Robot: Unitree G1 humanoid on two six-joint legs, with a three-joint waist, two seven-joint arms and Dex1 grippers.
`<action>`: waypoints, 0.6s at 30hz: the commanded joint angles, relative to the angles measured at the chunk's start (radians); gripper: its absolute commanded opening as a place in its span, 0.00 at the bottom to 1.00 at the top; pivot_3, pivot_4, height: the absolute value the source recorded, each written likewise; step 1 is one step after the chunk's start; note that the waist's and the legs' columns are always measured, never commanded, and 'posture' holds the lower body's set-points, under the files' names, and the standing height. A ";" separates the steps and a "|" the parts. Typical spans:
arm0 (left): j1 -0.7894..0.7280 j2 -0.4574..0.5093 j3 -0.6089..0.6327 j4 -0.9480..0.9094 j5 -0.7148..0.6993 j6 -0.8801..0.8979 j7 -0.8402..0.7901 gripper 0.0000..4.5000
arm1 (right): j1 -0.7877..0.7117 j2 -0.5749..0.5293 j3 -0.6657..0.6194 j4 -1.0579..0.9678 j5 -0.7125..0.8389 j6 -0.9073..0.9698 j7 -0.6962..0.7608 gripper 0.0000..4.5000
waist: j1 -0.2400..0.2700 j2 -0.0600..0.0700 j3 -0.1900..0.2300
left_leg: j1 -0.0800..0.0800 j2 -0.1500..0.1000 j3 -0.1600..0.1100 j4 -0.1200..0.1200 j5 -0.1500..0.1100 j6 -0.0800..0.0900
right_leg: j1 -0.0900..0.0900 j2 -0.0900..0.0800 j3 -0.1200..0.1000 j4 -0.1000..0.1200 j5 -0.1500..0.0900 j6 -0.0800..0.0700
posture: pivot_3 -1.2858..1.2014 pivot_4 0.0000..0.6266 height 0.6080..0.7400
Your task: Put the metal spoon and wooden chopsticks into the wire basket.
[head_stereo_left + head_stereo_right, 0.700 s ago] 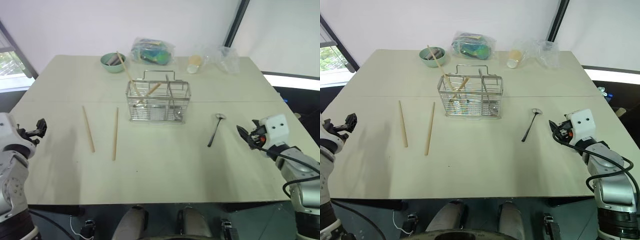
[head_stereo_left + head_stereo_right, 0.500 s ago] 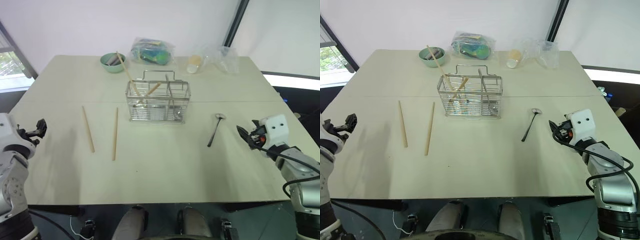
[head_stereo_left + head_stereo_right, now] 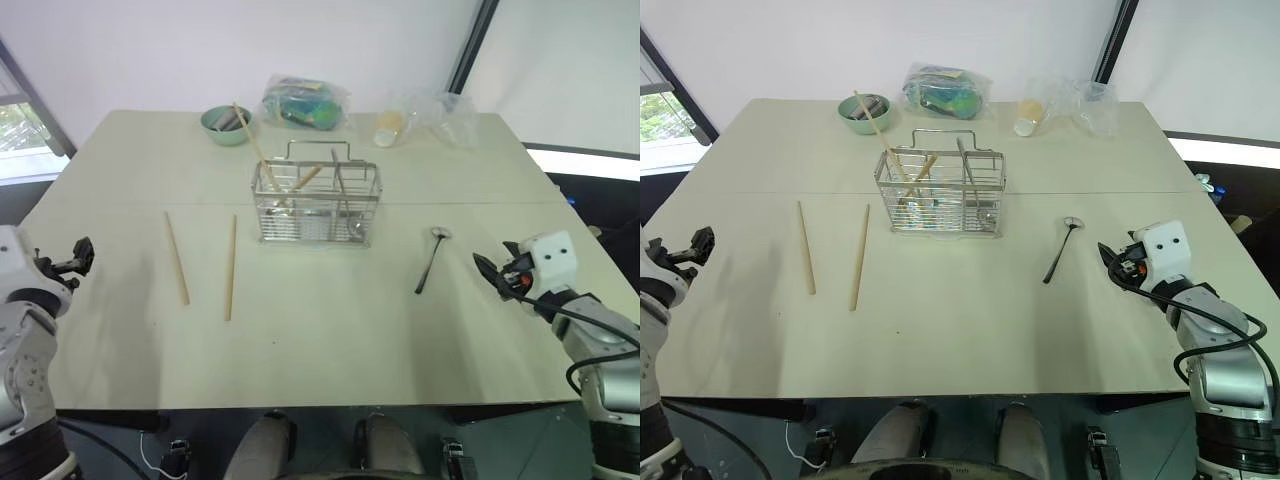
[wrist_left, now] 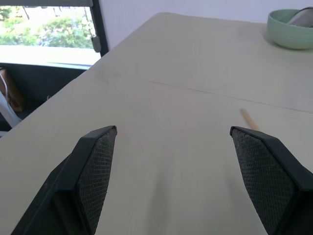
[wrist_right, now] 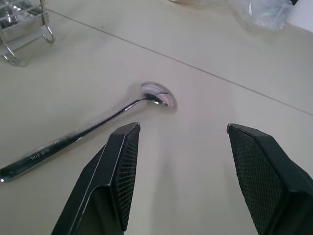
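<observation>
**Desk:** What are the jaws doing?

**Operator:** I'm holding both partly open and empty. The right gripper [image 3: 487, 270] is hovering at the right edge of the frame, just beside the metal spoon [image 3: 430, 258], not touching it. In the right wrist view its fingers [image 5: 117, 171] are framing the spoon's bowl. The left gripper [image 3: 82, 254] is hanging at the far left edge, near the table [image 3: 330, 340] edge and well apart from the wooden chopsticks [image 3: 205, 260].

**Desk:** And the targets?

**Operator:** The spoon is lying flat, right of centre. The chopsticks are lying side by side, left of centre. The wire basket [image 3: 316, 205] is standing between them, slightly higher in the frame, with some utensils already leaning inside.

**Desk:** Which step, then?

**Operator:** I'm judging this as the approach to the spoon. Next I'm needing to lower the right jaws around its thin handle and close carefully, since it's lying flush on the surface.
</observation>
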 commanded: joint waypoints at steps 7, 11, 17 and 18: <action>-0.112 0.163 -0.091 -0.092 -0.183 0.123 -0.218 0.87 | -0.125 -0.141 0.011 0.162 -0.030 -0.160 0.142 0.64 | -0.002 0.000 0.000 | 0.000 0.000 0.000 0.000 0.000 0.000 | 0.000 0.000 0.000 0.000 0.000 0.000 | 0.52 0.24 0.26; -0.169 0.312 -0.243 -0.154 -0.321 0.173 -0.482 0.87 | -0.251 -0.222 0.103 0.270 -0.073 -0.279 0.277 0.64 | -0.006 0.001 0.003 | 0.000 0.000 0.001 0.001 0.000 0.000 | 0.000 0.000 0.000 0.000 0.000 0.000 | 0.52 0.24 0.26; -0.318 0.388 -0.524 -0.182 -0.394 0.165 -0.754 0.87 | -0.590 -0.270 0.374 0.572 -0.273 -0.649 0.497 0.64 | -0.033 0.004 0.005 | 0.001 0.001 0.003 -0.001 0.000 0.000 | 0.003 0.001 0.000 -0.006 0.000 0.000 | 0.52 0.24 0.26; -0.350 0.381 -0.579 -0.175 -0.385 0.159 -0.782 0.87 | -0.662 -0.268 0.429 0.653 -0.325 -0.740 0.527 0.64 | -0.037 0.005 0.007 | 0.001 0.001 0.003 -0.001 0.000 0.000 | 0.003 0.002 0.000 -0.006 0.001 0.000 | 0.52 0.24 0.26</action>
